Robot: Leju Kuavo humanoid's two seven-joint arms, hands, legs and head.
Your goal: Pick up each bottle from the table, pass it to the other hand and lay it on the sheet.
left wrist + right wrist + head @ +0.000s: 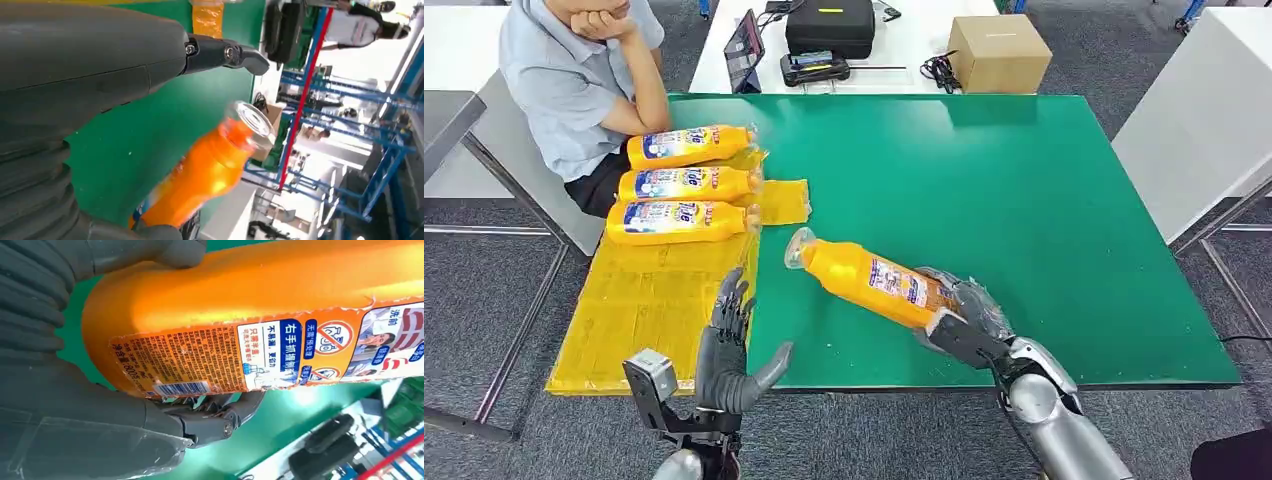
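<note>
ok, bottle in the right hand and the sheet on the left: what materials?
Held bottle: looks like glossy orange plastic, with soft highlights along the body, a printed paper or film label and a clear cap. Sheet: probably yellow plastic film or taped card; shiny and creased, so it is hard to tell.

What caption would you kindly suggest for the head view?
Right hand holds an orange bottle over the green table, left hand open.
</note>
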